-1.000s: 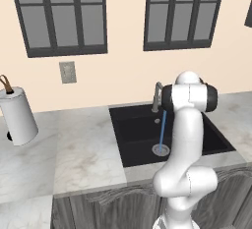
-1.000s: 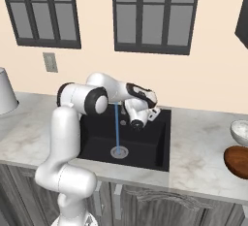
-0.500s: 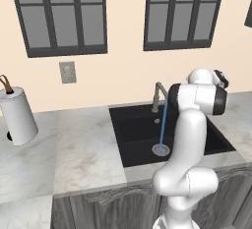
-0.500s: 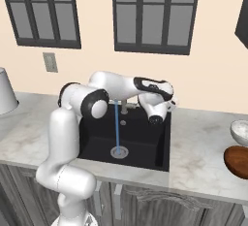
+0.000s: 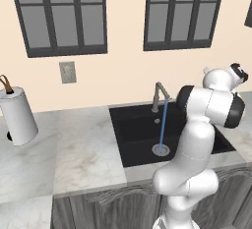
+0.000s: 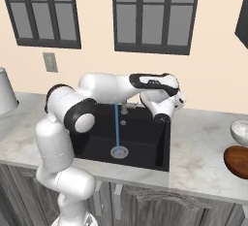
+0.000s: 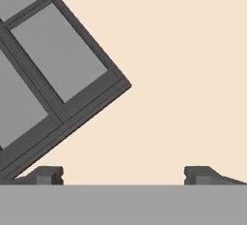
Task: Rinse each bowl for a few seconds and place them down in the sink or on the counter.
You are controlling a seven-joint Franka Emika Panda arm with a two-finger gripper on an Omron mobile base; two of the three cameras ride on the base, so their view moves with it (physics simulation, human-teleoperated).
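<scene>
Black sink (image 5: 133,125), running water (image 5: 162,125), drain (image 5: 160,150)

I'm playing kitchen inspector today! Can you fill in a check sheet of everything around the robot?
Surface: pale marble counter, grey cabinets below.
Job's things: black sink, tap running a blue stream onto the drain; reddish-brown bowl on the counter at the right edge.
Clutter: white bowl behind the brown one; paper towel roll far left.
Grippers: gripper open, empty, facing the wall.
Cables: nothing seen.
Surroundings: dark-framed windows, wall outlet.
</scene>
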